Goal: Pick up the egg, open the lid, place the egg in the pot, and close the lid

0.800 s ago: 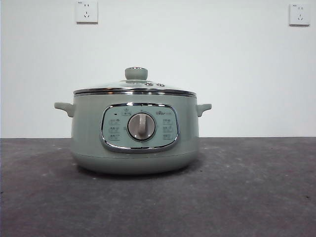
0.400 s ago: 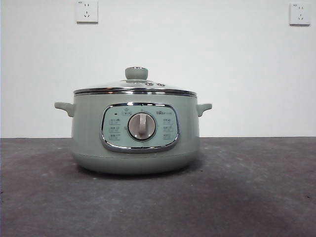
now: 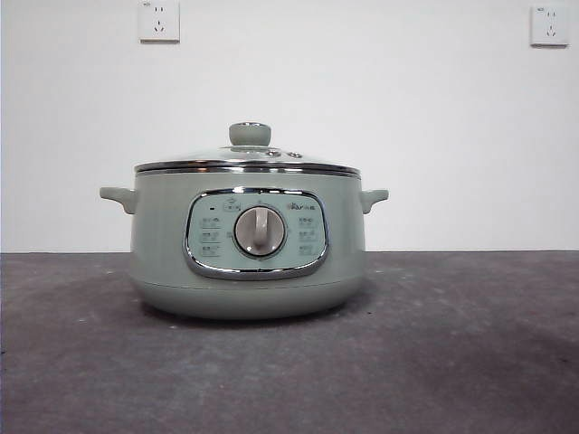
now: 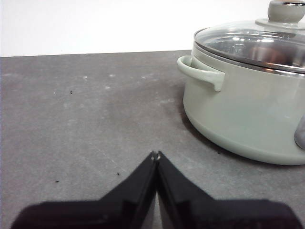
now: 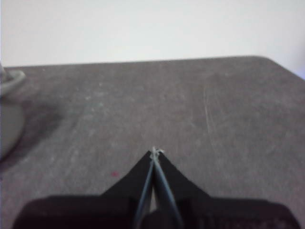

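**Two grippers shut, no egg on the table**

Both jaw pairs are pressed together on nothing: the left gripper (image 4: 155, 155) low over bare table (image 3: 470, 362), the right gripper (image 5: 155, 152) likewise. Beyond the left one, just off to the side, stands the pot (image 4: 248, 114), lid (image 4: 257, 43) seated. A brownish shape shows through the glass; possibly the egg, but I cannot tell. The left arm looks nearer the pot.

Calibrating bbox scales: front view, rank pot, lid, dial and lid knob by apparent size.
1. pot
2. lid
3. dial
4. knob; dial and knob look close, dial slightly larger.
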`<action>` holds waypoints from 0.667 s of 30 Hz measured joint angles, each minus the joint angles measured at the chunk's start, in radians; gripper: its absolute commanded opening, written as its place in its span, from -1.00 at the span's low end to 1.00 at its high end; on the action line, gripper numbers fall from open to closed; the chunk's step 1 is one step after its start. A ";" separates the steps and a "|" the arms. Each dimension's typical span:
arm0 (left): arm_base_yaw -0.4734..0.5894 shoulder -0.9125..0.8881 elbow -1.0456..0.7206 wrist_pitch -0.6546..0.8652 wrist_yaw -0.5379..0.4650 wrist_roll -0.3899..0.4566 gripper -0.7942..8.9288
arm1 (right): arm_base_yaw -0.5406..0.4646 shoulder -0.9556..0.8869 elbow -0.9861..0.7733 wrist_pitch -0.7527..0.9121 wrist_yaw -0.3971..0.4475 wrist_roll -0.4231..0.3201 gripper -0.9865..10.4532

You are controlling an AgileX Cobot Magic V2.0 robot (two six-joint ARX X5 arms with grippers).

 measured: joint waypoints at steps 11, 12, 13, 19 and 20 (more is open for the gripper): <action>0.000 0.000 0.000 0.000 0.000 0.000 -0.84 | 0.000 -0.002 -0.045 0.003 -0.003 0.001 -0.83; 0.000 0.000 0.000 0.000 0.000 0.000 -0.84 | 0.000 -0.002 -0.045 0.003 -0.003 0.005 -0.83; 0.000 0.000 0.000 0.000 0.000 0.000 -0.84 | 0.000 -0.002 -0.045 0.003 -0.003 0.011 -0.83; 0.000 0.000 0.000 0.000 0.000 0.000 -0.84 | 0.000 -0.002 -0.045 0.003 -0.003 0.023 -0.83; 0.000 0.000 0.000 0.000 0.000 0.000 -0.84 | 0.000 -0.002 -0.045 0.003 -0.003 0.023 -0.83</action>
